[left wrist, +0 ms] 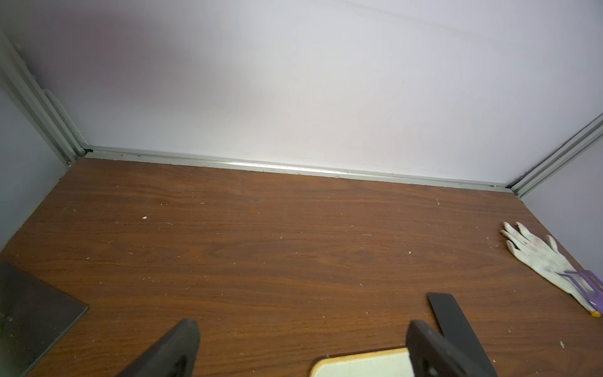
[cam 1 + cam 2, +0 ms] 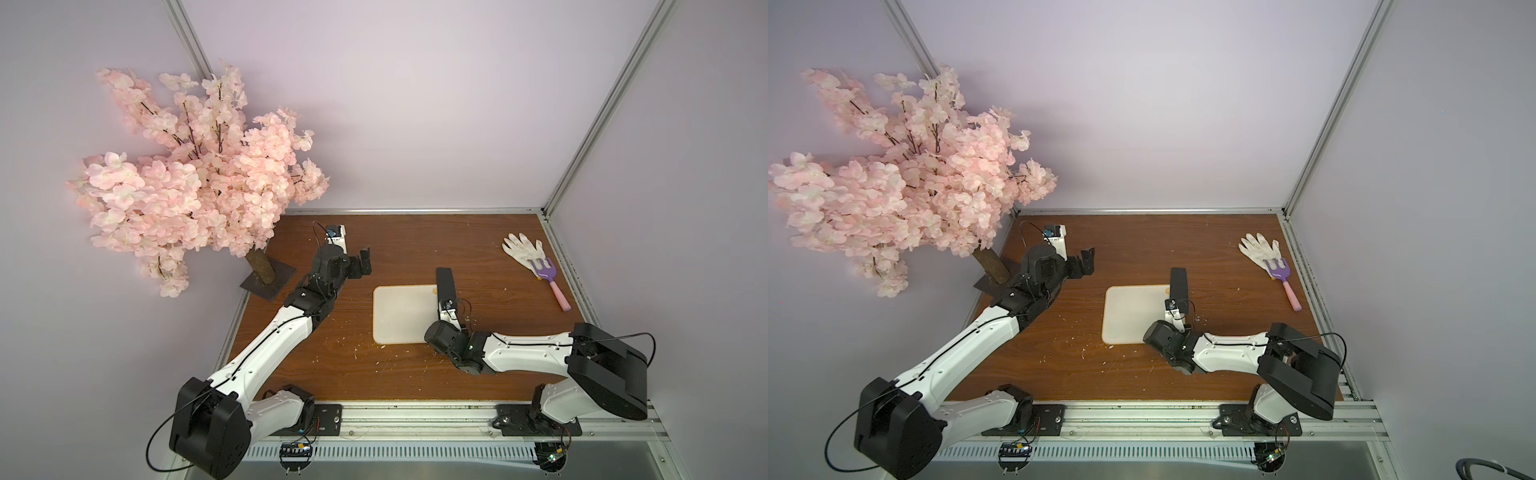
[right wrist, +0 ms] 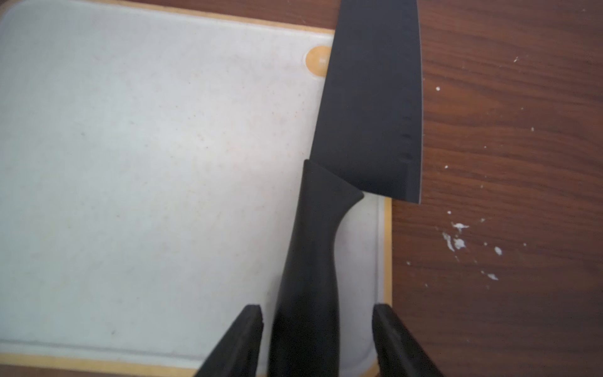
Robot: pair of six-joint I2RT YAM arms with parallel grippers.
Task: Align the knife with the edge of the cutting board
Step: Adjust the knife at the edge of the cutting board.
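Your right end effector (image 3: 317, 313) is open: in the right wrist view its two black fingers (image 3: 241, 339) stand on either side of the handle of the matte-black knife with the broad blade (image 3: 368, 98), with a gap showing on each side, wider on the side of the board's right edge.

The knife lies along the right side of the cream-white, roughly square cutting board with the thin tan rim (image 3: 146, 163). Its slim handle sits over the board just inside the right rim. The blade crosses the far right corner, partly covering the small orange-ringed hole (image 3: 318, 62), and overhangs onto the brown wood-grain desk (image 2: 332, 374). You can see that the knife is slightly slanted against the right rim rather than parallel to it. In both top views the blade tip reaches past the board's far edge.

Your left end effector (image 1: 303, 326) is also open, its fingers wide apart with nothing between them. It hangs above the desk, to the far left of the board and apart from it.

At the far right of the desk a white fabric glove (image 2: 521, 249) lies with a purple fork with a pink handle (image 2: 546, 274) resting partly on it. A pink artificial blossom tree (image 2: 199, 174) stands at the far left corner.
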